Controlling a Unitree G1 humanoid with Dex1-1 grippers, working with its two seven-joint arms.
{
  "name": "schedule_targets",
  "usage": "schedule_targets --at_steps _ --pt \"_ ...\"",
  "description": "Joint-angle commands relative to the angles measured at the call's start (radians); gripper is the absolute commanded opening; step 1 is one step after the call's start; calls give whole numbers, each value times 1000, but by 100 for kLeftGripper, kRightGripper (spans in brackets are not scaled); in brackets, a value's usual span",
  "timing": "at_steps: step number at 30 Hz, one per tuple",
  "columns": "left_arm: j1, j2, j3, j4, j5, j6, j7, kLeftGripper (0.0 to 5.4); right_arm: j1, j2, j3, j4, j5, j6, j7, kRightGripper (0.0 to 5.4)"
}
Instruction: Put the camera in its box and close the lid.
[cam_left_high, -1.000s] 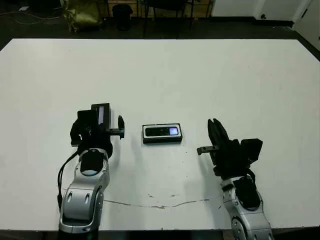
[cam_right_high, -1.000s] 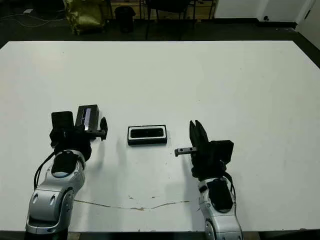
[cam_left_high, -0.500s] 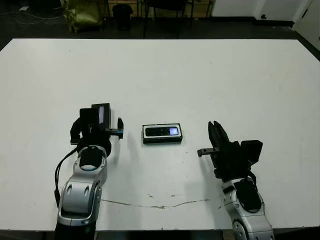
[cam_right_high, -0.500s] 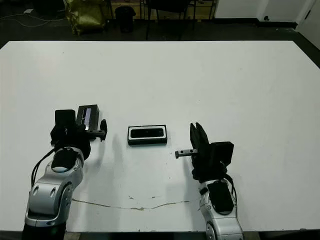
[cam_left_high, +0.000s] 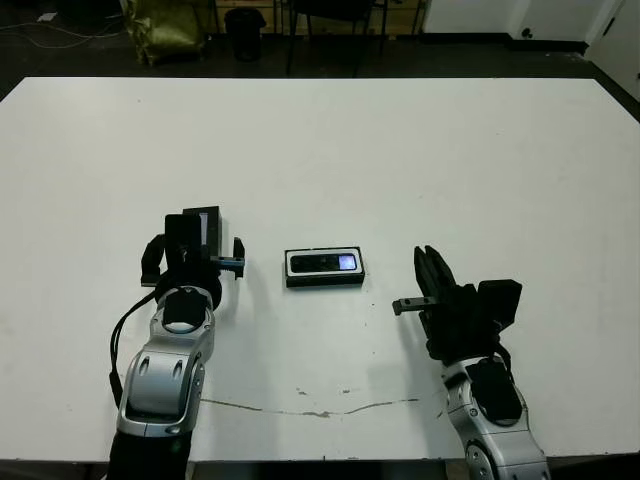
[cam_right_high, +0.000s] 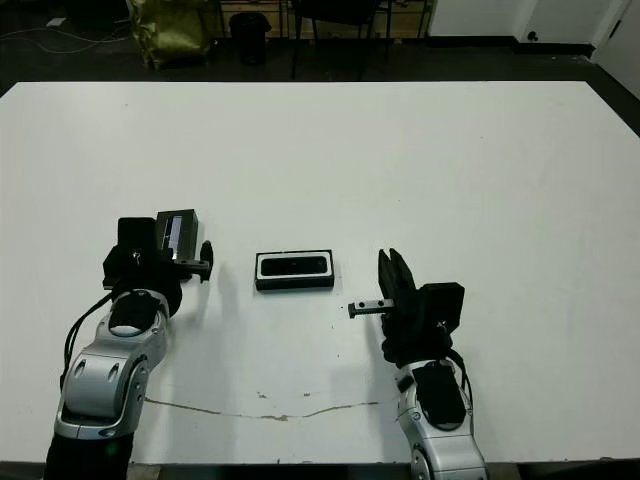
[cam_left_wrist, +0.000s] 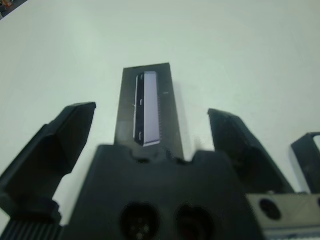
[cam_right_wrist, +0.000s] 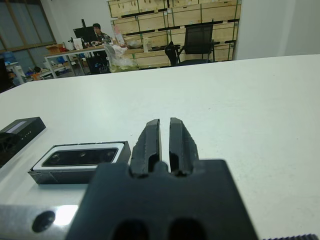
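The box (cam_left_high: 324, 281), a shallow black tray, sits mid-table with the slim white-rimmed black camera (cam_left_high: 322, 263) lying inside it, bluish-white square toward the right. Both also show in the right wrist view, the box (cam_right_wrist: 75, 172) and the camera (cam_right_wrist: 80, 157). The lid (cam_left_high: 208, 226), flat and black with a pale strip, lies uncovered on the table left of the box. My left gripper (cam_left_wrist: 150, 111) is open, and the lid (cam_left_wrist: 147, 107) runs between its fingers without touching them. My right gripper (cam_left_high: 432, 268) is shut and empty, low to the right of the box.
A thin crack-like mark (cam_left_high: 310, 408) runs along the table near its front edge. Past the far edge stand chairs and a yellowish bag (cam_left_high: 165, 25). A person (cam_right_wrist: 95, 30) sits at a distant desk in the right wrist view.
My left arm has edged forward toward the lid, staying open. The right gripper, box, camera and lid have stayed put.
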Motion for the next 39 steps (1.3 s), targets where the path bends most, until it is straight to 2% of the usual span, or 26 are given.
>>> schedule_targets --at_steps 1,5,10,15,17,25,31,35,37,39 --pt "0 -34 52 25 -50 6 -12 538 15 -4 -7 -2 -3 26 -10 0" --pt "-1 -44 74 49 -79 -15 -15 538 18 -5 -6 -10 -3 40 -12 0" --pt "-5 -59 96 72 -95 -30 -4 538 16 -6 -10 15 4 4 3 0" --pt "-7 -29 68 96 -54 -29 0 538 22 -2 -4 -6 -7 34 -14 0" --pt "-7 -45 91 100 -74 -28 0 538 21 -2 -1 -11 -13 44 -20 0" --pt "-24 29 11 156 34 -9 19 538 20 1 -5 10 2 15 -9 0" --pt "-24 38 7 179 41 -35 21 538 22 2 -5 4 5 25 -11 0" --pt "-16 -3 62 190 -10 -71 19 529 19 4 -7 10 4 19 -14 0" --pt "-12 -29 107 196 -67 -91 2 502 18 2 -5 15 -6 13 -16 0" --pt "-18 -64 153 201 -112 -88 16 452 17 1 -8 20 2 5 -8 0"
